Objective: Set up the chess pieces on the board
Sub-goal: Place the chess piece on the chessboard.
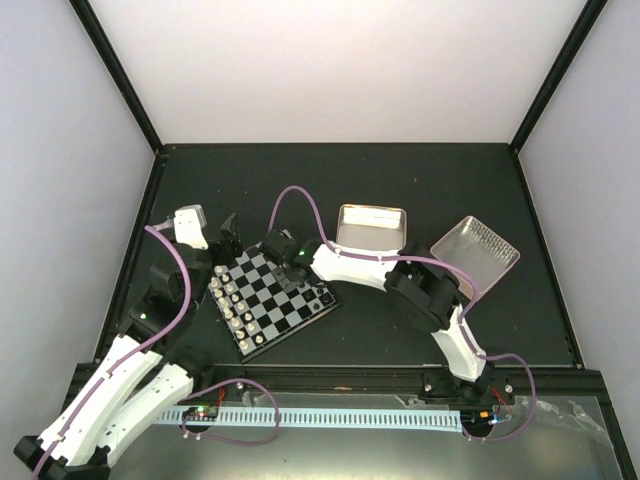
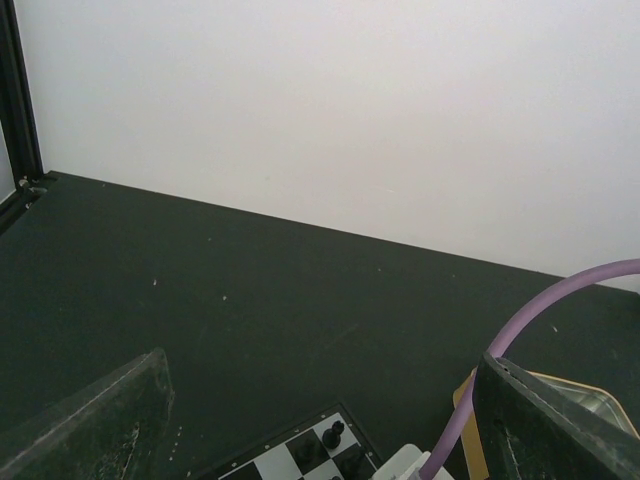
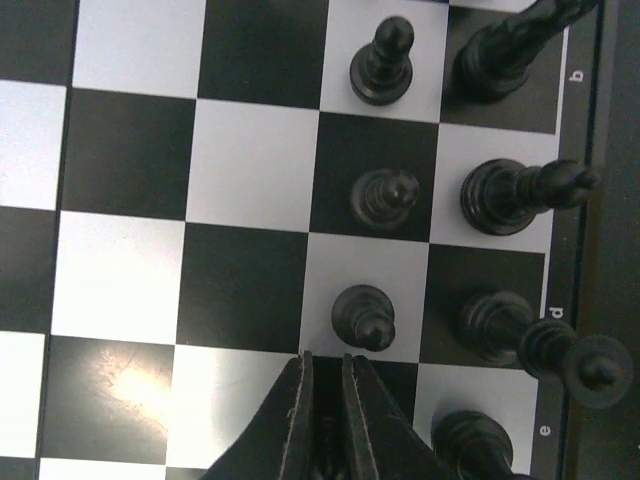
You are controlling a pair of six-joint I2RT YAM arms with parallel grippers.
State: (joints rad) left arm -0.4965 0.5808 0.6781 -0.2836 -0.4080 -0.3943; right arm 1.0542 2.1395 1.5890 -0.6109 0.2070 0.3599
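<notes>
The board (image 1: pixel 285 312) lies left of centre on the dark table. My right gripper (image 1: pixel 290 272) hangs over its far right edge. In the right wrist view the fingers (image 3: pixel 300 400) stand almost together over a black square of the board (image 3: pixel 130 155). The right gripper (image 3: pixel 328 358) seems to pinch a black pawn that is barely visible in the narrow gap. Three black pawns (image 3: pixel 364 316) stand in a file beside it, and taller black pieces (image 3: pixel 515 192) stand along the edge. My left gripper (image 1: pixel 222 232) is open and empty beyond the board's far corner (image 2: pixel 300 455).
Cream-white pieces (image 1: pixel 232 305) line the board's left edge. An open gold-rimmed tin (image 1: pixel 370 225) and its lid (image 1: pixel 475 250) lie to the right at the back. A purple cable (image 2: pixel 540 310) crosses the left wrist view. Black frame posts stand at the table corners.
</notes>
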